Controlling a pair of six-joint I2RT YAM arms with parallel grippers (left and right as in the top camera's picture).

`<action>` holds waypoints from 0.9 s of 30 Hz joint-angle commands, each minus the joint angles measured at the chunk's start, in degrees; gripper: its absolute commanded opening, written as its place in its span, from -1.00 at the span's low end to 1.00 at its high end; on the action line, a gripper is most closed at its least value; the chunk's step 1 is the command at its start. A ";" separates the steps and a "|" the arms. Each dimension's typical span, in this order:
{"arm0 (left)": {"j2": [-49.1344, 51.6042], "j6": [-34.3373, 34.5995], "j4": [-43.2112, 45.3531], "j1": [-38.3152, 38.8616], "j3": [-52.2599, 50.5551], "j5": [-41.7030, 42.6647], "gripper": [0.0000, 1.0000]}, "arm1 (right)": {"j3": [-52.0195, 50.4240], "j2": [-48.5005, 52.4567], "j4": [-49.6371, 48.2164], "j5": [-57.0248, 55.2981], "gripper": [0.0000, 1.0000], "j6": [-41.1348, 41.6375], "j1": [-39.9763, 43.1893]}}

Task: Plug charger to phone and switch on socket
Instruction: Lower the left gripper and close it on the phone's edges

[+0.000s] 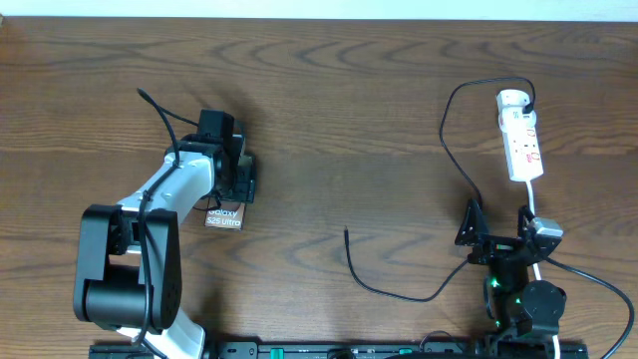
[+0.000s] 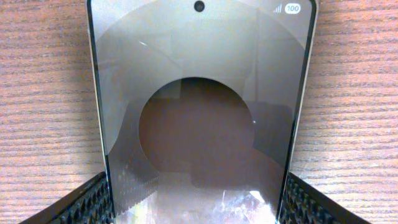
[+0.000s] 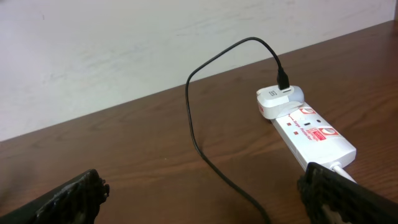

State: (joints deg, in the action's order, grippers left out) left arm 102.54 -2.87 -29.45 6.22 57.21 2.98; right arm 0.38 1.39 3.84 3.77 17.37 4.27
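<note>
The phone (image 1: 223,217) lies flat on the wood at the left, its lettered end showing under my left arm. My left gripper (image 1: 239,179) straddles it. In the left wrist view the phone (image 2: 199,93) fills the frame, and the fingers (image 2: 87,202) press against both its long edges. The charger (image 1: 449,125) runs from a white adapter (image 3: 278,101) on the socket (image 1: 522,145), with its free tip (image 1: 346,231) lying on the table mid-right. My right gripper (image 1: 496,227) stands open near the table's front right with the charger (image 3: 189,106) passing beneath it untouched, short of the socket (image 3: 311,130).
The socket's white lead (image 1: 538,211) runs back toward the right arm's base. A pale wall (image 3: 124,50) rises behind the table's far edge. Bare wood lies between the phone and the cable's tip.
</note>
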 commanded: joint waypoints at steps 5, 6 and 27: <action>0.46 -0.35 0.09 0.02 -1.29 -0.87 0.29 | -0.07 -0.35 0.28 -0.44 0.99 -0.70 -0.24; 0.46 -0.35 0.09 0.02 -1.29 -0.87 0.25 | -0.07 -0.33 0.26 -0.44 0.98 -0.70 -0.24; 0.44 -0.35 0.87 0.02 -1.07 -0.87 -0.85 | -0.07 -0.31 0.26 -0.44 0.99 -0.70 -0.24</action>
State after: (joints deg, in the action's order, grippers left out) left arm 102.54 -2.87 -28.82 6.22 57.14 2.98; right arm 0.38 1.39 3.84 3.77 17.37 4.27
